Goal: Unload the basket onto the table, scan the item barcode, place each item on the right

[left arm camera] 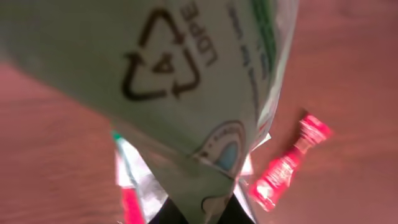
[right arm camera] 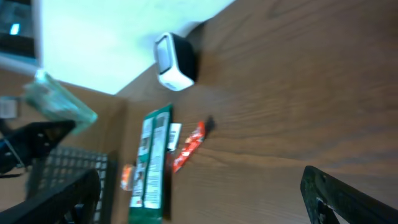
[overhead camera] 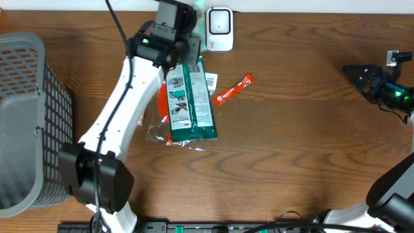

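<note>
A pale green plastic bag point(left arm camera: 186, 68) with a recycling triangle printed on it fills the left wrist view. My left gripper point(left arm camera: 202, 214) is shut on its lower edge. Overhead, that gripper point(overhead camera: 191, 26) is at the table's far edge, and the bag point(overhead camera: 199, 14) hangs just left of the white barcode scanner point(overhead camera: 220, 29). The right wrist view shows the bag point(right arm camera: 59, 102) lifted off the table, well left of the scanner point(right arm camera: 175, 61). My right gripper point(overhead camera: 362, 74) hovers open and empty at the far right, its jaws wide apart point(right arm camera: 205, 205).
A dark green packet point(overhead camera: 189, 103) lies below the left gripper on a clear wrapper, with an orange item point(overhead camera: 162, 100) beside it. A red sachet point(overhead camera: 233, 89) lies to its right. A grey mesh basket point(overhead camera: 26, 116) stands at the left edge.
</note>
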Robot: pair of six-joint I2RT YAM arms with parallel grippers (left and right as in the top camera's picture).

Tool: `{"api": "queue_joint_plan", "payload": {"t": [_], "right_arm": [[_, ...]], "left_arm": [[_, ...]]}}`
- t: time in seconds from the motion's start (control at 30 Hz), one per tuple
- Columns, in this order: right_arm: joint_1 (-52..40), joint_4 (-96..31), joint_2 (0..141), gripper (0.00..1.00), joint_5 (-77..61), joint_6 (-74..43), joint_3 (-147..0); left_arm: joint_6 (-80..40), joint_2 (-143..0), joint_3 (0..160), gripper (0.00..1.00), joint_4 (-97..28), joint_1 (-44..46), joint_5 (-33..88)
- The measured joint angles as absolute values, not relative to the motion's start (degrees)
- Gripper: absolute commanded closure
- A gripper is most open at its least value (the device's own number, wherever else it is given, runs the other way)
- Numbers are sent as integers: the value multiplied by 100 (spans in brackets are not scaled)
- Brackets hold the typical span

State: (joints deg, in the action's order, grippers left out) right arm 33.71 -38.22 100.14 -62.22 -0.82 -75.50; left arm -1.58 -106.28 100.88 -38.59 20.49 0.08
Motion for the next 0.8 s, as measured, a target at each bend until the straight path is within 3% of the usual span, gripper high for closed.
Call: {"api": "queue_joint_plan", "payload": {"t": [0.4, 0.8], "right_arm": [[3371, -3830, 10014, 1, -5175, -80, -7550], [3371, -3706, 10014, 1, -4639, 1, -7550]], "left_arm": [[637, -11633, 10088, 93, -2379, 3017, -2759], [2296, -12184, 10079, 93, -836, 2985, -4429]]}}
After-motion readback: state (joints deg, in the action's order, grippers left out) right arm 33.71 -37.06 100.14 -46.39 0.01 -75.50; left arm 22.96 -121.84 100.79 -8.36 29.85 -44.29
